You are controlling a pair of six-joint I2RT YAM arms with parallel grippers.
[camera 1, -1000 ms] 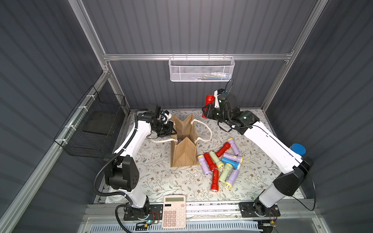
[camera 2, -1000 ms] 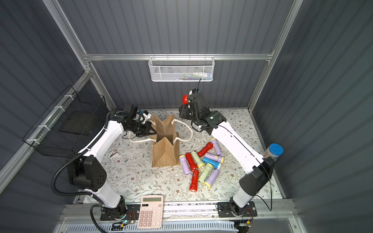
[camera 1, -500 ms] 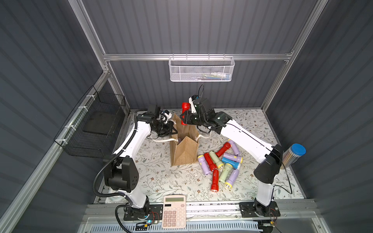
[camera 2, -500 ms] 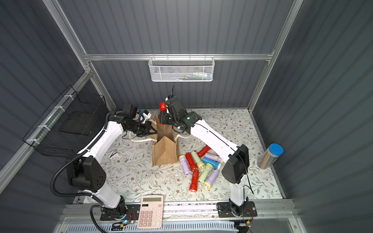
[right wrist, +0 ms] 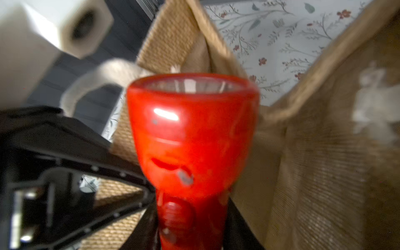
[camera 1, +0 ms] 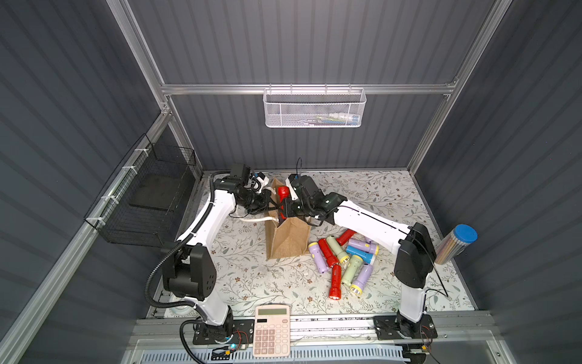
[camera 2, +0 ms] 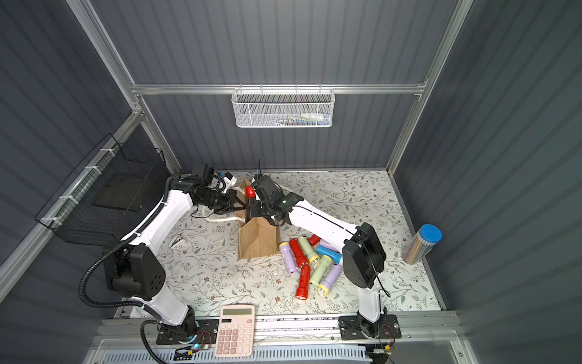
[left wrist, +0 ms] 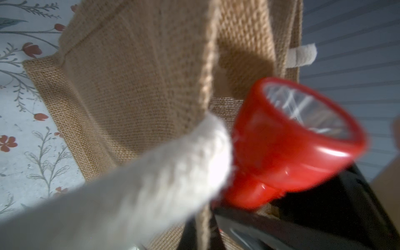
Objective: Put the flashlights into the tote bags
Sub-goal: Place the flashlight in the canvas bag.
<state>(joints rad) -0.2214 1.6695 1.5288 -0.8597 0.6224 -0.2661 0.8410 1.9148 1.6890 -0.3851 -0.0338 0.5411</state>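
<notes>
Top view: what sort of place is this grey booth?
Probably a robot test cell, not a home: corrugated grey wall panels on an aluminium frame enclose a floral-covered table, with two robot arms bolted to a rail at its front.

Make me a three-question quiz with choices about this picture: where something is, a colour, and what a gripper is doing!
1. Where is the calculator? A on the back wall; B at the table's front edge; C far right corner.
2. What colour is the flashlight in the right gripper? A blue; B lilac; C red.
3. What is the left gripper doing? A shut, pinching the tote bag's rim; B wide open; C gripping the calculator.
B: both top views show it in front. C: both wrist views show red. A: closed tips meet the jute edge.
</notes>
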